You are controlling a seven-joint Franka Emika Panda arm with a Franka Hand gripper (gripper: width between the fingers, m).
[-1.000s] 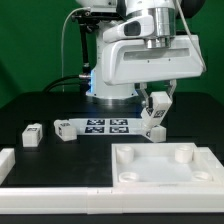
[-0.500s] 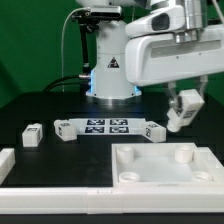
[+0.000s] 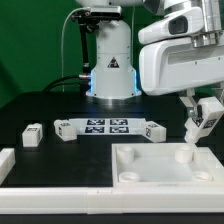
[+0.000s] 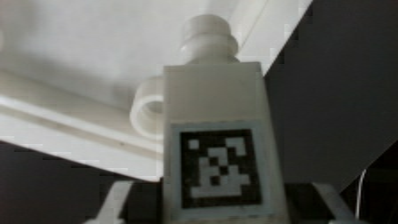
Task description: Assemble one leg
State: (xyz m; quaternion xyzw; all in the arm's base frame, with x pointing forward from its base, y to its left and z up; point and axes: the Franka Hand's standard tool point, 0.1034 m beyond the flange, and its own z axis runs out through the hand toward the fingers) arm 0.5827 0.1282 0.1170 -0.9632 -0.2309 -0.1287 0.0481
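My gripper (image 3: 199,122) is shut on a leg (image 3: 196,128), a small white block with a black-and-white tag. I hold it tilted in the air just above the far right corner socket (image 3: 184,154) of the large white tray (image 3: 150,172). In the wrist view the leg (image 4: 214,110) fills the middle, tag facing the camera and its stepped tip (image 4: 208,40) pointing at the tray's rim (image 4: 71,85). My gripper (image 4: 222,203) grips it on both sides. Another leg (image 3: 33,134) lies on the table at the exterior view's left.
The marker board (image 3: 105,126) lies behind the tray, with a small tagged white block at each end (image 3: 62,128) (image 3: 152,130). White frame pieces (image 3: 40,188) run along the front left. The robot base (image 3: 110,75) stands at the back.
My gripper has carried the leg toward the exterior view's right, from beside the marker board's end to above the tray's far right corner socket.
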